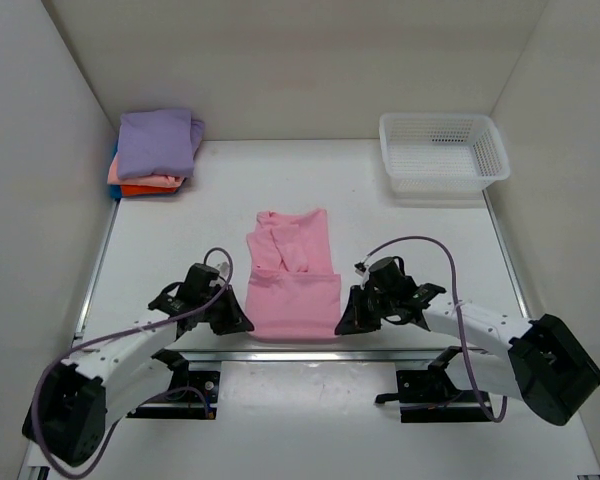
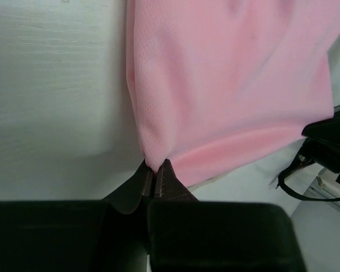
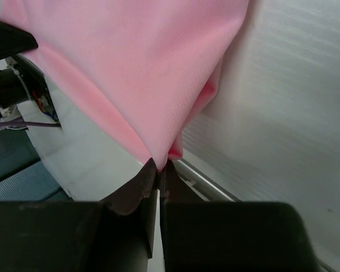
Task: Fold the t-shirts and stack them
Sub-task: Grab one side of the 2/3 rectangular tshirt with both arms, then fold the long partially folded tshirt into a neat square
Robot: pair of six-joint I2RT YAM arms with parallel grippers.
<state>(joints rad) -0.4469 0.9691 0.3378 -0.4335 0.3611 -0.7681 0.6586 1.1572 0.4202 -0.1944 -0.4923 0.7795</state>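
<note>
A light pink t-shirt [image 1: 290, 275] lies partly folded on the white table, its near edge at the table's front. My left gripper [image 1: 242, 322] is shut on the shirt's near left corner; the left wrist view shows the cloth [image 2: 226, 85] pinched at my fingertips [image 2: 154, 170]. My right gripper [image 1: 344, 322] is shut on the near right corner; the right wrist view shows the cloth [image 3: 141, 73] pinched there [image 3: 158, 165]. A stack of folded shirts, lavender [image 1: 158, 142] on salmon [image 1: 140, 180] and orange [image 1: 145, 190], sits at the back left.
A white mesh basket [image 1: 442, 152] stands at the back right. White walls enclose the table on three sides. A metal rail [image 1: 310, 352] runs along the table's near edge, with the arm bases just below it.
</note>
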